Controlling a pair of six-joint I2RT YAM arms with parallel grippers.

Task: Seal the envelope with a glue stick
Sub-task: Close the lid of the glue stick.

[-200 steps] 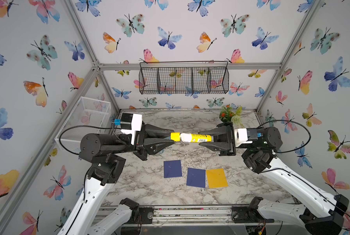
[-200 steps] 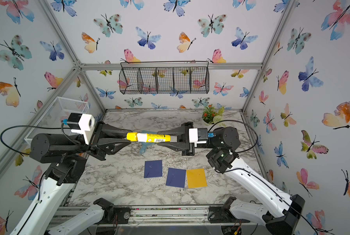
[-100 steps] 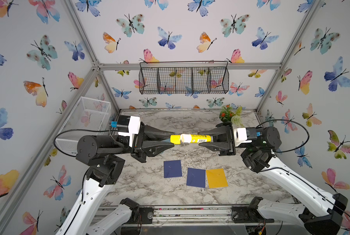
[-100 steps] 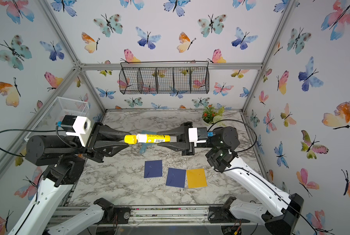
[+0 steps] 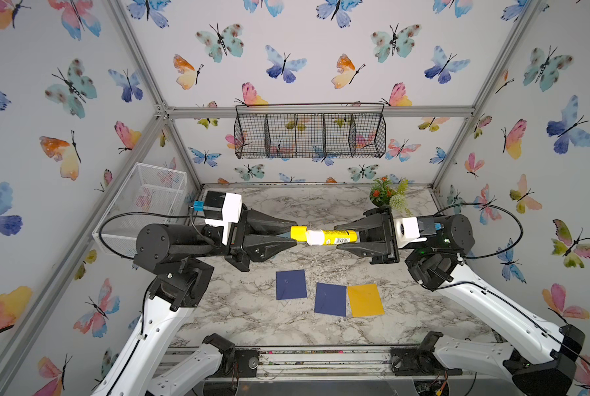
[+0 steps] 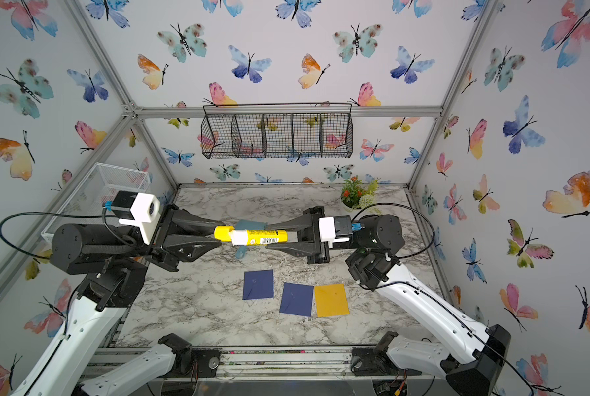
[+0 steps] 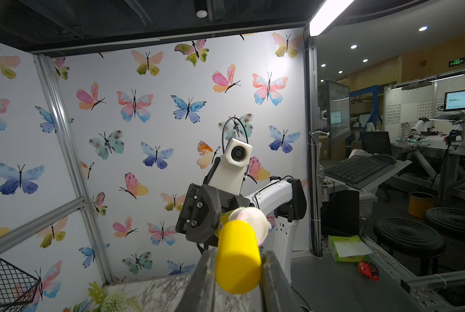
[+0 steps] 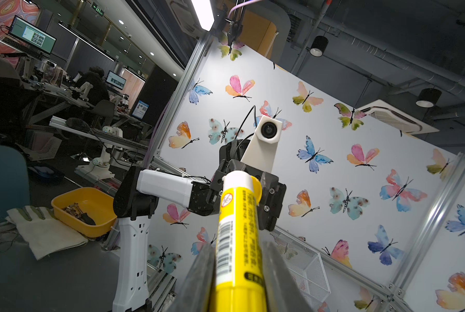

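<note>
- The glue stick [image 5: 334, 237] hangs level in mid-air at the middle of the frame in both top views, above the desk [image 5: 252, 325]. The right end effector [image 5: 338, 236] is clamped tight round its labelled tube. The left end effector [image 5: 295, 235] is closed round the yellow cap [image 5: 298, 232].
- A white neck shows between cap and tube, so the cap looks partly drawn off. I cannot tell whether it is fully free.
- If the pull strays off the tube's line, the cap may jam or the tube may twist in the grip.
- The tube is smooth and round, so a sudden release could let it slip and fall.
- A dropped stick or cap would likely roll on the desk. It could also land on the three paper squares [image 5: 330, 299] at the lower middle of the frame and shift them.
- With the neck bare, glue may smear an end effector.
</note>
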